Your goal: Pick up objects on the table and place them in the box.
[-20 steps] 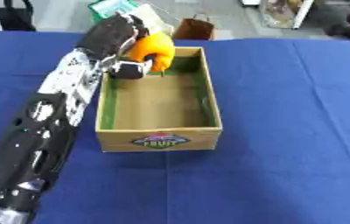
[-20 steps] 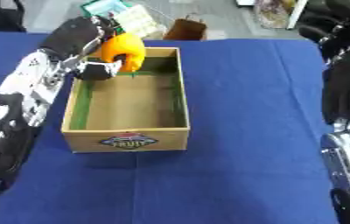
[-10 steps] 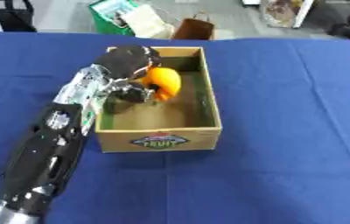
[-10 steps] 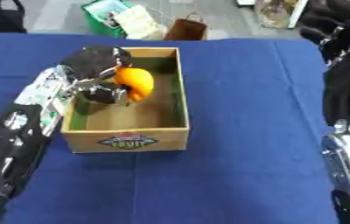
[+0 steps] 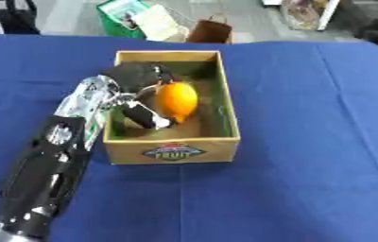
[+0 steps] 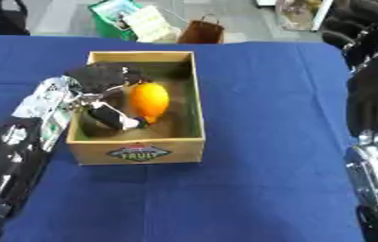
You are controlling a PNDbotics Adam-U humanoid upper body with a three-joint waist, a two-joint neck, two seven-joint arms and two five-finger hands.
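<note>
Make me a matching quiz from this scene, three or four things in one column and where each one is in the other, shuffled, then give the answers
Things:
1. orange fruit
2. left hand
3. box
4. brown paper bag

Places:
A. on the floor beyond the table's far edge
B. standing on the blue tablecloth
C. inside the box, just let go by the hand
D. reaching into the box from its left side

Pairs: 1-C, 2-D, 3-B, 4-A

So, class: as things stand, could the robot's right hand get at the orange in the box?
Probably not easily. The left hand is open at the orange inside the box, covering its left side, and the right arm sits off at the table's right edge, its hand with it.
</note>
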